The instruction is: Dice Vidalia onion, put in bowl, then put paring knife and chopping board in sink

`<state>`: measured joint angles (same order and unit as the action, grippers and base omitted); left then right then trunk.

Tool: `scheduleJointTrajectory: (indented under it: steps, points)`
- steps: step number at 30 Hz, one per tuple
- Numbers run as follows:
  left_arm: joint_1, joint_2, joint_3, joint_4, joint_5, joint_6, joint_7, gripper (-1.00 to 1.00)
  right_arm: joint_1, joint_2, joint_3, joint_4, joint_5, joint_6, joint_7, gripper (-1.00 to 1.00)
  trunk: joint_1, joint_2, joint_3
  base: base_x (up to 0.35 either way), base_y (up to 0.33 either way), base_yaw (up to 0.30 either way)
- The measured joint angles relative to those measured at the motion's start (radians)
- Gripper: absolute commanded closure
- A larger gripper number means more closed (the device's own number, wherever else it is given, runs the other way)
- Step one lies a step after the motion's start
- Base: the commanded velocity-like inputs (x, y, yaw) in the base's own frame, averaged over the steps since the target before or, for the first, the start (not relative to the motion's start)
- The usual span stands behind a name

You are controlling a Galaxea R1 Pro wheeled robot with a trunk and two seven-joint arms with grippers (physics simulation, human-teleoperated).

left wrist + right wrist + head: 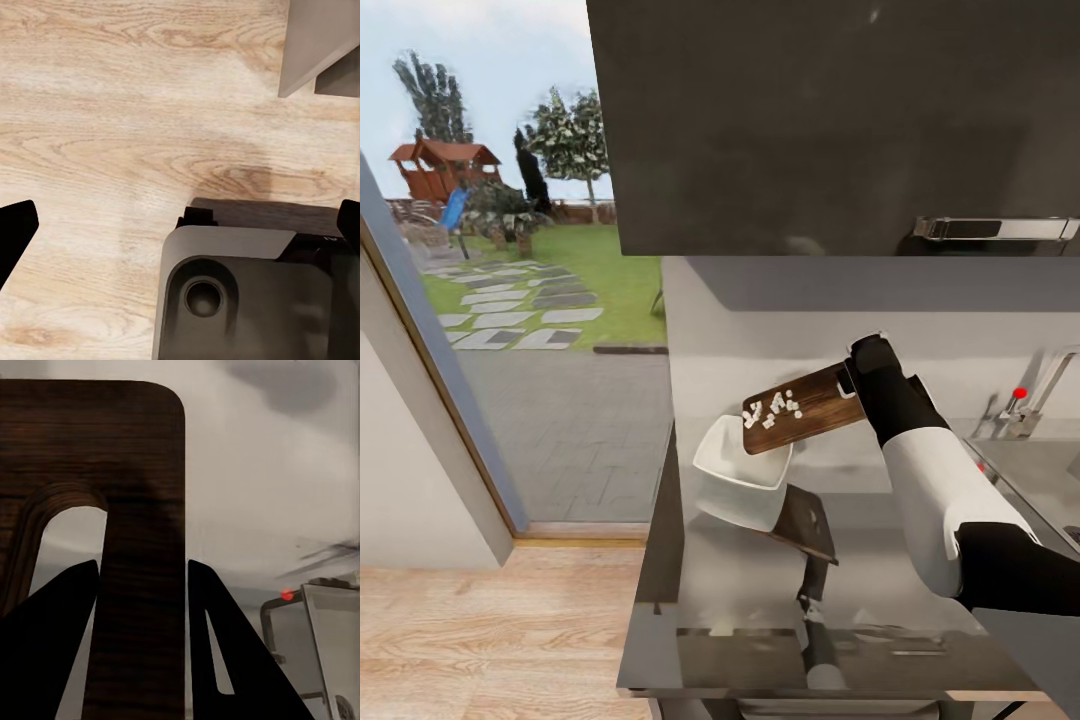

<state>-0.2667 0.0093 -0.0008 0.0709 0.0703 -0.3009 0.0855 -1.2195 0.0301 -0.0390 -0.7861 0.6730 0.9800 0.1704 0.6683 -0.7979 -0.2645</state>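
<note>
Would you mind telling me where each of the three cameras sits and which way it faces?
Head view: on the robot's head, looking down at the countertop, bowl and lifted chopping board; right arm shows.
Left wrist view: on the left arm, facing the wood floor; dark fingertips at the edges.
Right wrist view: along the right gripper, shut on the chopping board's handle.
Head and right wrist views share the board and red-knobbed tap.
</note>
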Motion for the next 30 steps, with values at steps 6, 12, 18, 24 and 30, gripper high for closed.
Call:
scheduleJointTrajectory:
  steps: [6, 12, 18, 24, 30]
  points:
    - [0.000, -0.001, 0.000, 0.000, 0.000, 0.000, 0.000, -1.00, -0.009, 0.012, 0.019, 0.000, 0.044, -0.001, 0.000, 1.00, 0.000, 0.000, 0.000, 0.000, 0.000, 0.000]
    - [0.000, -0.002, 0.000, 0.000, 0.000, 0.000, 0.000, -1.00, -0.021, 0.050, 0.034, 0.000, 0.143, -0.001, 0.003, 1.00, 0.000, 0.000, 0.000, 0.000, 0.000, 0.000]
    - [0.000, -0.003, 0.000, 0.000, 0.000, 0.000, 0.000, -1.00, -0.034, 0.057, 0.035, 0.000, 0.159, -0.001, 0.003, 1.00, 0.000, 0.000, 0.000, 0.000, 0.000, 0.000]
    - [0.000, -0.004, 0.000, 0.000, 0.000, 0.000, 0.000, -1.00, -0.036, 0.059, 0.036, 0.000, 0.180, -0.001, 0.003, 1.00, 0.000, 0.000, 0.000, 0.000, 0.000, 0.000]
    - [0.000, -0.005, 0.000, 0.000, 0.000, 0.000, 0.000, -1.00, -0.037, 0.072, 0.038, 0.000, 0.226, -0.002, 0.002, 1.00, 0.000, 0.000, 0.000, 0.000, 0.000, 0.000]
